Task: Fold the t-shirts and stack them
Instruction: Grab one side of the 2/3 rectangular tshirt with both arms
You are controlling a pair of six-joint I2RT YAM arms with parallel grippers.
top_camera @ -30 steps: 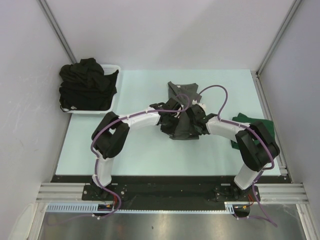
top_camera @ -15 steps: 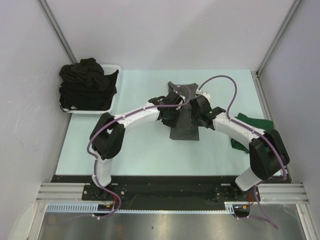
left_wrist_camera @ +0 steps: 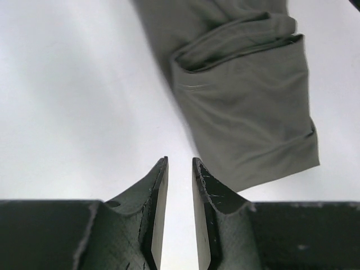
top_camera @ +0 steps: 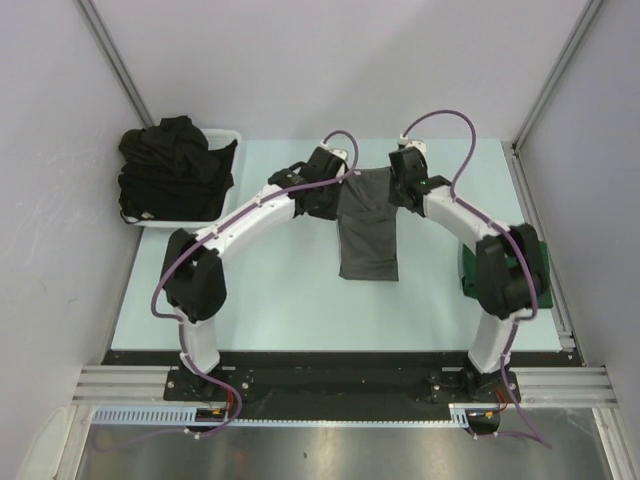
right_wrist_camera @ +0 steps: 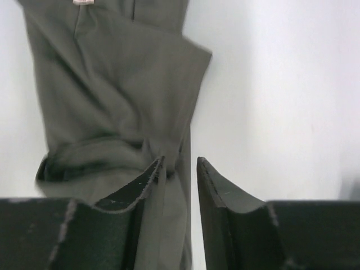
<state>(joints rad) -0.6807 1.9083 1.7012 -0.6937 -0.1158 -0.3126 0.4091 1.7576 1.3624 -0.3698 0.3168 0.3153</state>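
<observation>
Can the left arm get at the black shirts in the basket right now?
Probably yes. The left hand is open and empty beside the grey shirt, and nothing lies between it and the black shirts in the basket.

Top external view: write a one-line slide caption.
Left gripper and right gripper, open, flank the far end of the grey t-shirt folded into a strip on the table.

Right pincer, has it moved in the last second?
Yes. The right pincer went up the overhead view, toward the far edge of the table.
</observation>
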